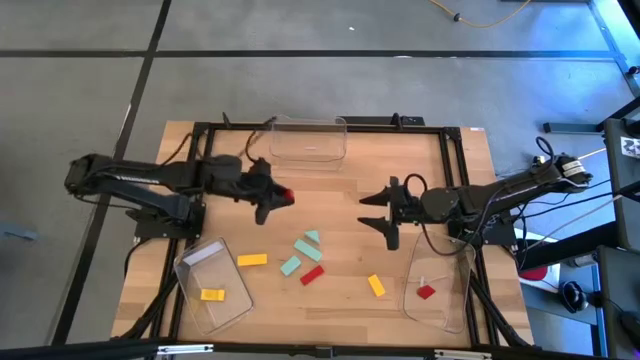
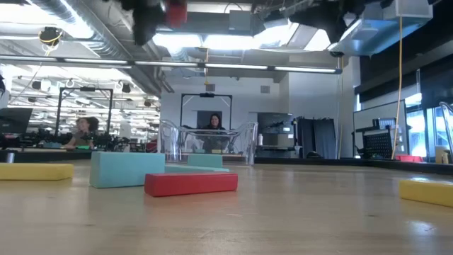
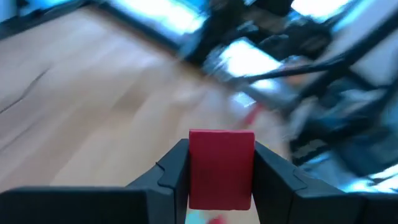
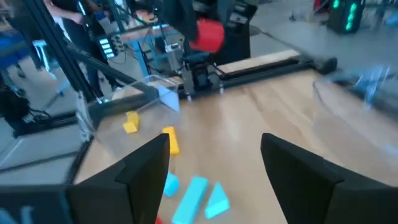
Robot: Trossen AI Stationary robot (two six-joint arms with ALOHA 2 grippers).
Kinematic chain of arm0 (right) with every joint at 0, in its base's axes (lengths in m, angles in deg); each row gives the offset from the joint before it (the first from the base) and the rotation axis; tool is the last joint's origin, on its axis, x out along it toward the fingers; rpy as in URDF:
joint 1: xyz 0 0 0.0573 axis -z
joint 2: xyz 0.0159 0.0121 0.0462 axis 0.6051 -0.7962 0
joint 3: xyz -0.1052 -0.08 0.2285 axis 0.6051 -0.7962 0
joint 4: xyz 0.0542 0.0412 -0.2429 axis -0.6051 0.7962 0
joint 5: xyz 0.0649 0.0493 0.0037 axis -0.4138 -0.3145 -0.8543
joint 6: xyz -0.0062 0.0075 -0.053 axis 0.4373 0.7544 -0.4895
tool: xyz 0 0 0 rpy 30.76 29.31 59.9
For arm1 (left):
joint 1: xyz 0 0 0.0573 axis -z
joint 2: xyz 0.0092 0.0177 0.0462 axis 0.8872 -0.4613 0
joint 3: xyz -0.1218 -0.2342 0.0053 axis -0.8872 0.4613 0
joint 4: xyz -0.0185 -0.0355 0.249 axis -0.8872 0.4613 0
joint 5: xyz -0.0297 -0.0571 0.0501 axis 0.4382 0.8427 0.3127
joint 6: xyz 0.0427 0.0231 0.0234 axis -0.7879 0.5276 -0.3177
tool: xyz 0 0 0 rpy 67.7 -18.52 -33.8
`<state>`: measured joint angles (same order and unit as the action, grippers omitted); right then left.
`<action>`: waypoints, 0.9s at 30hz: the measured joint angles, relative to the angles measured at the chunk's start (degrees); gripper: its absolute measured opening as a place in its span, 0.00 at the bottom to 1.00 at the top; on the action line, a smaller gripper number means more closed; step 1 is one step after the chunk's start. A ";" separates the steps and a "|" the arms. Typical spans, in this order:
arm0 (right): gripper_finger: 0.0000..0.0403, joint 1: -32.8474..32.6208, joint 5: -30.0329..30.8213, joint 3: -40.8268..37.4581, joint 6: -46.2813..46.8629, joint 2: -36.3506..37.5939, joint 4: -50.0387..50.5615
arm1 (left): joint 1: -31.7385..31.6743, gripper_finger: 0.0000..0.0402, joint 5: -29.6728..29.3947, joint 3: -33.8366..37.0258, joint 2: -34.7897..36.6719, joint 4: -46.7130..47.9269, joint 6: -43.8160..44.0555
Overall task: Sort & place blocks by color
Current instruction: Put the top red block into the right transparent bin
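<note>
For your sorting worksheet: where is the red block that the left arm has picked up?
In the high view the red block sits clamped in the left gripper, above the table's left-centre, just below the empty clear bin.

table (image 1: pixel 450 170) — matt pale wood | bins (image 1: pixel 308 141) — clear glossy plastic

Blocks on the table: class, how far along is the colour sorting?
Done: one yellow block lies in the left bin and one red block in the right bin. In hand: the left gripper holds a red block above the table. Left: two yellow, three mint-green and one red bar lie loose.
</note>
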<state>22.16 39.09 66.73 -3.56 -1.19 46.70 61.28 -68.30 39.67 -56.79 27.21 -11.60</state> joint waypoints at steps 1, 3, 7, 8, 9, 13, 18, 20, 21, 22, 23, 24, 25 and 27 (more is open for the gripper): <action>0.63 0.03 0.26 0.00 -1.37 -0.28 -0.04 | -0.39 0.29 1.92 0.00 -0.22 -2.71 -0.06; 0.63 0.03 0.52 0.50 -2.87 -1.62 -0.17 | -0.76 0.29 3.59 0.00 -1.60 -7.38 0.08; 0.63 0.01 2.43 4.19 -5.16 -5.28 -0.07 | -0.73 0.29 4.82 0.00 -6.32 -14.26 1.71; 0.63 0.02 2.47 5.35 -6.11 -6.25 0.91 | -0.71 0.29 4.86 0.02 -7.58 -15.76 2.75; 0.63 0.08 2.52 6.82 -7.49 -7.40 2.05 | -0.71 0.29 4.88 0.02 -9.05 -18.12 3.66; 0.63 1.10 2.50 13.58 -9.88 -11.12 9.98 | -0.73 0.29 4.85 0.02 -13.57 -25.40 9.13; 0.63 2.57 3.93 22.20 -12.95 -15.25 20.08 | -0.73 0.29 3.59 0.04 -16.41 -32.06 18.54; 0.63 2.87 4.90 24.83 -14.75 -16.42 21.50 | -0.73 0.29 2.11 0.04 -17.06 -33.34 22.54; 0.63 2.96 5.44 25.97 -15.79 -17.05 21.27 | -0.73 0.29 1.21 0.04 -17.17 -33.76 24.16; 0.63 2.96 5.98 26.75 -16.41 -17.55 21.17 | -0.73 0.29 0.21 0.04 -17.17 -33.90 25.58; 0.63 2.98 6.37 27.30 -17.11 -18.14 21.36 | -0.73 0.29 -1.11 0.04 -17.16 -34.10 26.85; 0.63 2.96 6.71 27.85 -17.55 -18.71 20.92 | -0.73 0.29 -2.18 0.04 -17.13 -33.99 27.31; 0.63 2.96 6.76 28.14 -17.95 -19.24 20.12 | -0.73 0.29 -2.84 0.04 -17.14 -33.89 27.39; 0.63 2.96 6.63 28.22 -18.96 -20.02 19.43 | -0.73 0.29 -3.83 0.04 -17.15 -34.03 27.44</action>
<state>25.11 45.72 94.95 -22.51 -21.21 66.13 60.55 -72.13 39.71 -73.94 -6.83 15.84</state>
